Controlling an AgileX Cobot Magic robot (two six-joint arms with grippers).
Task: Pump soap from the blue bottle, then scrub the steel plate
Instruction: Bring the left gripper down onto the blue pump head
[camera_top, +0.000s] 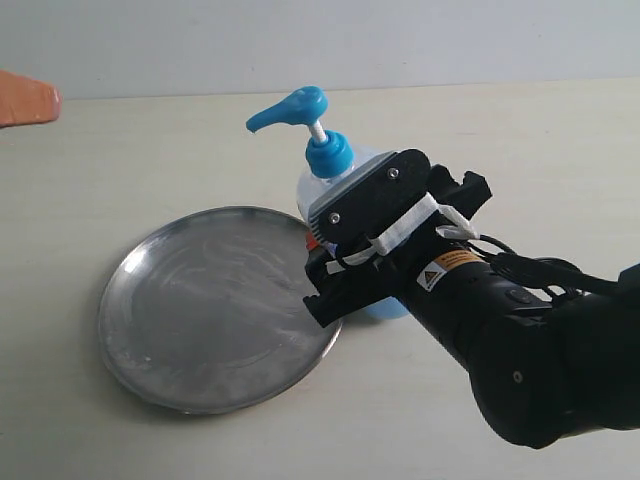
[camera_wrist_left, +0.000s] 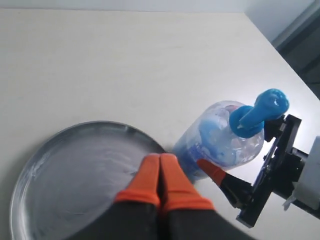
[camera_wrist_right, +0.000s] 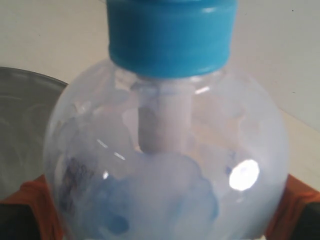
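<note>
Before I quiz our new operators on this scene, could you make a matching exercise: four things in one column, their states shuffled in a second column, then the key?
Column one
1. blue bottle
2. steel plate
3. left gripper
4. right gripper

Column two
A. fingers pressed together, holding nothing
B. upright beside the plate's rim
C. fingers clasping the bottle's sides
D. flat on the table, surface smeared

Pairs: 1-B; 2-D; 3-A; 4-C

Beige table (camera_top: 520, 130); pale grey wall (camera_top: 300, 40)
</note>
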